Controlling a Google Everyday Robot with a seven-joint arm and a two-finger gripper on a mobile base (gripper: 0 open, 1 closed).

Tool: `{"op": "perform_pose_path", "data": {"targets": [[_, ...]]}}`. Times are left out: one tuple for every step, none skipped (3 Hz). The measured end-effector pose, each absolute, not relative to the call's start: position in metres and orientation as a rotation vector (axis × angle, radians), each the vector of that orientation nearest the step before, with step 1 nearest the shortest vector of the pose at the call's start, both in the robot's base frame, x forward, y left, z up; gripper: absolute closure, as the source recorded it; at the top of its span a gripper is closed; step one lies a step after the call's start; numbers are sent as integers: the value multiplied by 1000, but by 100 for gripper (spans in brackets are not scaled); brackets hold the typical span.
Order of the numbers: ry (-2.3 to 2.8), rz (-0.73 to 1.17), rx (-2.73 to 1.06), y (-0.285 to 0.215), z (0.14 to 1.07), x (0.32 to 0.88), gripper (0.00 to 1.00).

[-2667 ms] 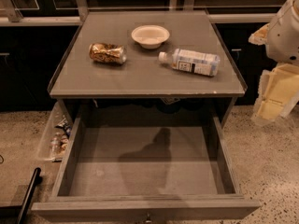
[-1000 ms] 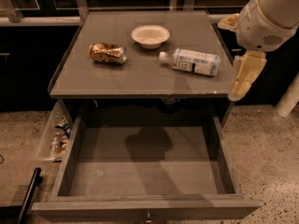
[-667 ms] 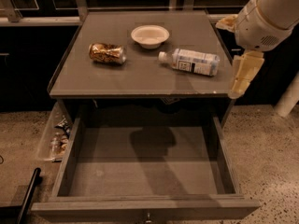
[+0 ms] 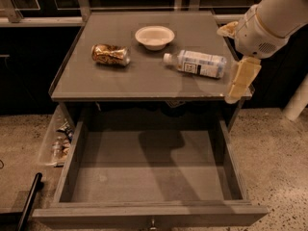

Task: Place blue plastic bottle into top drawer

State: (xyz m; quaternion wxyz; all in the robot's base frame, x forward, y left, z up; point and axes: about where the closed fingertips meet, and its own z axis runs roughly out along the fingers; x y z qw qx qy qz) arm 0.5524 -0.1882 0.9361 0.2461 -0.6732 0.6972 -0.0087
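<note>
- Blue plastic bottle (image 4: 196, 64) is laid on its side on the bench (image 4: 144, 83), right of centre, cap pointed towards the gold can.
- Gold can (image 4: 110, 55) is laid at bench left.
- Top drawer (image 4: 149, 177) is pulled out below, grey bottom exposed.
- Gripper (image 4: 243, 76) is hung at the bench's right front corner, just beside the bottle's base, apparently not touching it; it is fully open.

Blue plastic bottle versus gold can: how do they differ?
The blue plastic bottle is clear, white-capped and labelled; the gold can is shiny dented metal. The bottle is longer than the can. The bottle lies beside the gripper at the tabletop's right edge; the can lies left. Both lie on their sides.
</note>
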Motion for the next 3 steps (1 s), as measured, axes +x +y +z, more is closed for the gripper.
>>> {"op": "perform_pose_path", "data": {"targets": [[1856,31,-1790,-182,925,582,0],[1800,153,-1757,-181,914,608,0],[1734,298,-1695,-185,904,629,0]]}}
